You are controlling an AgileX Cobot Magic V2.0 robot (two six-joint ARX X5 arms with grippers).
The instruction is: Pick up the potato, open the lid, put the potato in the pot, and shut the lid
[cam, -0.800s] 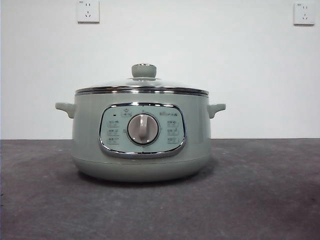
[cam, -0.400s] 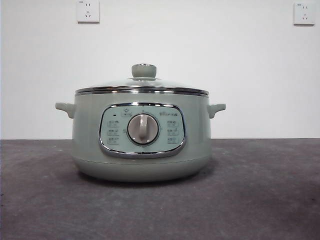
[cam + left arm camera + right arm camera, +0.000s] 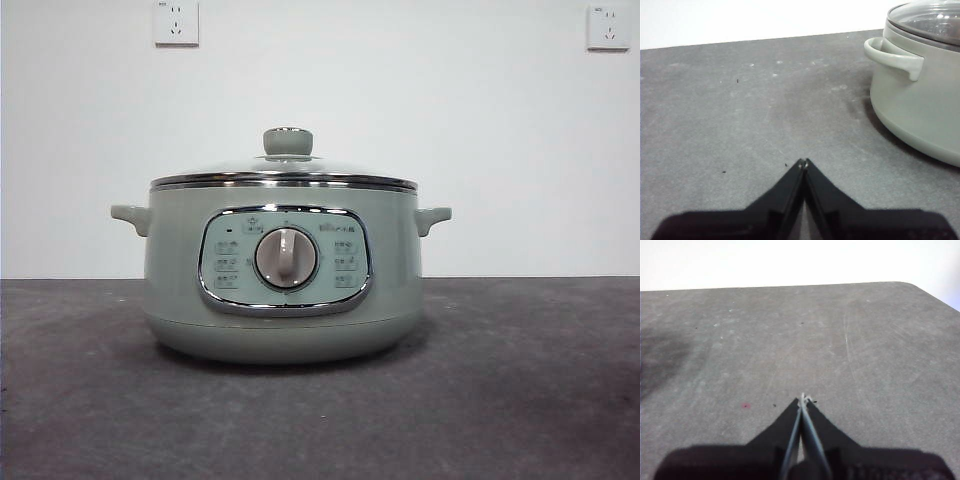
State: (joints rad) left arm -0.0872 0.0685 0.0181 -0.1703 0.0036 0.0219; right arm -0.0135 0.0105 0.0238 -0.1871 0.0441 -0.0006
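The pale green pot (image 3: pixel 282 300) stands in the middle of the dark table, its grey dial facing the front view. The glass lid (image 3: pixel 285 172) with its green knob sits closed on the pot. The potato is out of view. In the left wrist view my left gripper (image 3: pixel 803 162) hovers shut over bare table, with the pot (image 3: pixel 920 100) and its side handle off to one side. My right gripper (image 3: pixel 803 399) is shut over bare table in the right wrist view, holding nothing. Neither arm shows in the front view.
Two wall sockets (image 3: pixel 176 22) hang on the white wall behind the table. The table's rounded far corner (image 3: pixel 912 286) shows in the right wrist view.
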